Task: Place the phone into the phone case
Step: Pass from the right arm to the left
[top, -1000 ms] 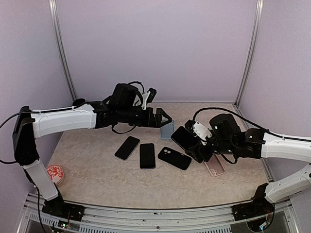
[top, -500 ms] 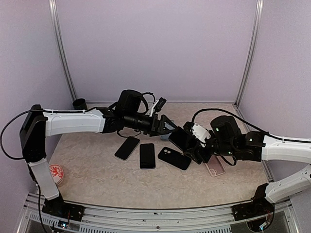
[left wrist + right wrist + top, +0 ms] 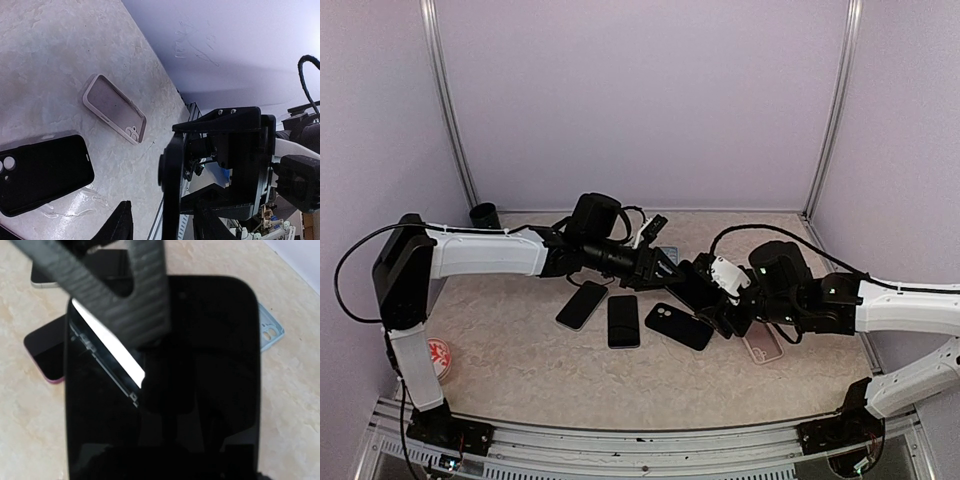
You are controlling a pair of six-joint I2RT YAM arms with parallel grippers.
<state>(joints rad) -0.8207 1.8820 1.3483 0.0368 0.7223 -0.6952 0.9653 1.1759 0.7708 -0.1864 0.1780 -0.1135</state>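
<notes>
Black and glossy, the phone sat pinched in the right end effector, held tilted clear of the surface. It filled the right wrist view, so that end effector's own fingers were lost in the dark along the bottom edge. The left end effector stood partly spread, one finger on either side of the phone's free end. From the left wrist the phone showed edge-on between the fingers, with a plain gap on one side and very little on the other. Whether either pad touched it could not be told. In the right wrist view one ribbed left finger crossed the top of the screen.

Just beneath the right end effector lay a pink case, open side up. A black case lay below the meeting point of the two end effectors, cut off at the left wrist frame's edge. A blue case lay behind the phone, and from above the left end effector hid most of it. A spare phone and a slanted phone lay flat under the left arm, just back from its end effector.

A second before, the left end effector had been spread wide over the blue case, well apart from the phone. It had since swung across to the phone and narrowed around it. The right end effector had barely shifted.
</notes>
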